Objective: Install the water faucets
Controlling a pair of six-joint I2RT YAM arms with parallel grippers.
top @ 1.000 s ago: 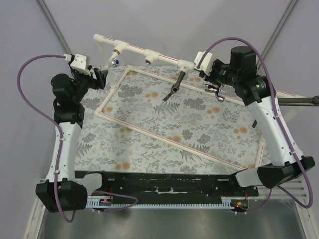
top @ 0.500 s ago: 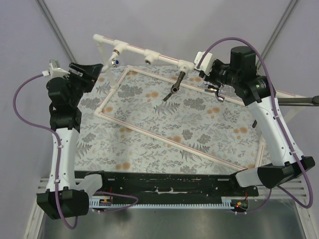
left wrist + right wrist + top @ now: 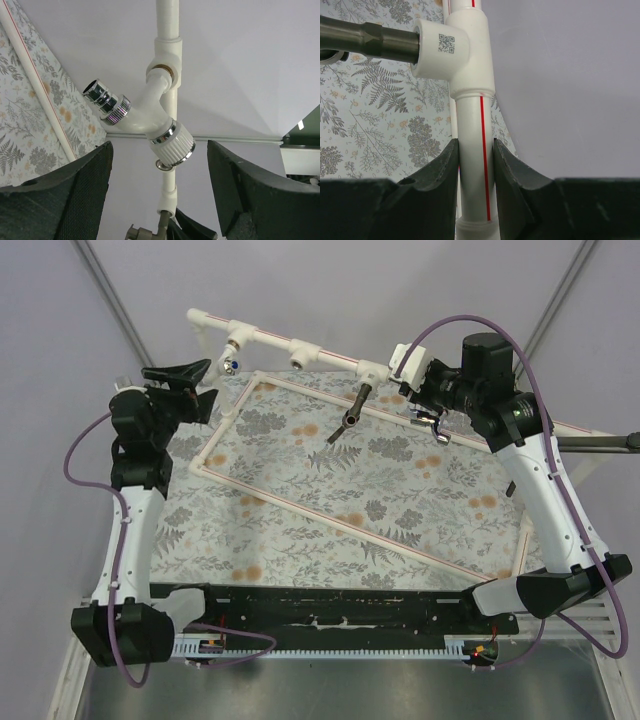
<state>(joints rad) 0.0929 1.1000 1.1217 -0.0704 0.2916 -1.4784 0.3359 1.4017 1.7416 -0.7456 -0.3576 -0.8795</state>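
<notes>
Left jaws: the left gripper (image 3: 188, 380) (image 3: 160, 150) has its jaws wide apart with nothing held; both dark fingers (image 3: 75, 195) are clear of everything.
White faucet: the white faucet (image 3: 147, 112) (image 3: 228, 361) sits ahead of the left jaws, in line with the gap between them and not touching either finger. Its threaded end is seated in a tee of the white pipe (image 3: 167, 20) (image 3: 300, 346) (image 3: 472, 120).
Faucet knob: the ribbed round knob (image 3: 172, 145) with its chrome ring points back toward the left jaws and is the part nearest them.
Faucet spout: the chrome spout end (image 3: 106, 101) angles off toward the left finger's side, over the floral mat (image 3: 30, 125) (image 3: 330, 500).
Right jaws: the right gripper (image 3: 476, 150) (image 3: 410, 380) is clamped on the white pipe, one finger on each side of its red-striped length.
Tee fitting: a tee fitting (image 3: 452, 42) with a printed square code sits on the pipe just ahead of the right jaws.
Dark metal tap: the dark metal tap (image 3: 370, 37) (image 3: 350, 412) enters the side branch of that tee and reaches out over the mat, away to the left of the right jaws.
Chrome piece: a small shiny chrome piece (image 3: 432, 425) shows just beside the right jaws in the top view; it is too small to tell whether it is a faucet.
</notes>
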